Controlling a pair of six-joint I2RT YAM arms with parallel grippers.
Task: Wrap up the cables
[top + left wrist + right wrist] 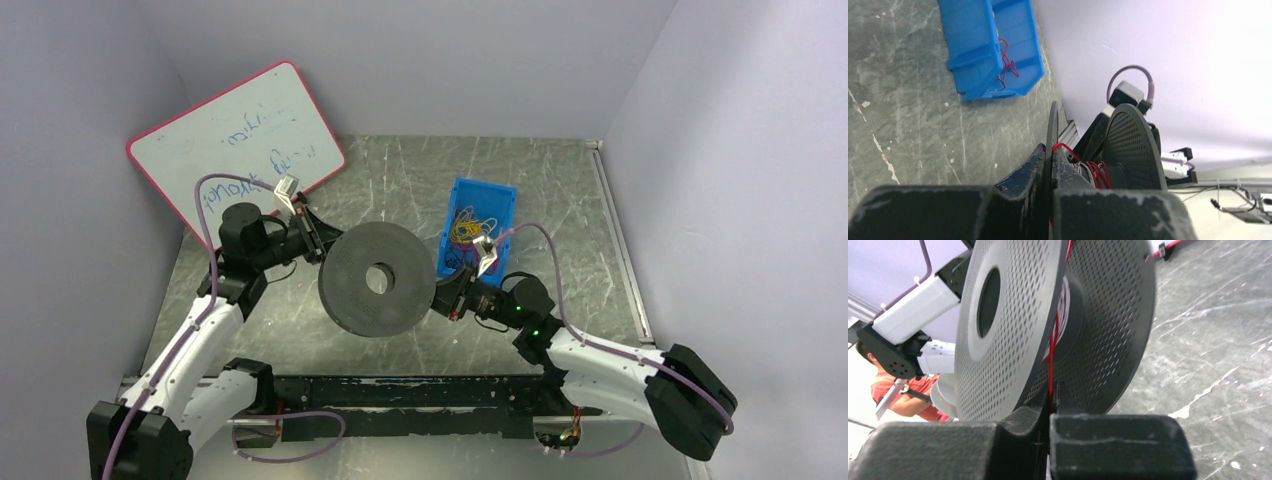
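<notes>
Scratched table (560,180): one end effector pinches a spool (350,295), the other its red wire.

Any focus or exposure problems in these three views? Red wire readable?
Top external: even soft light, faint glints on the scratched table, no harsh shadows. Left wrist: left fingers dark and blurred up close, blue bin sharp, wall washed out. Right wrist: right fingers soft, spool holes crisp, red wire readable.

Even, soft overhead light throughout; near foregrounds in both wrist views blur.
</notes>
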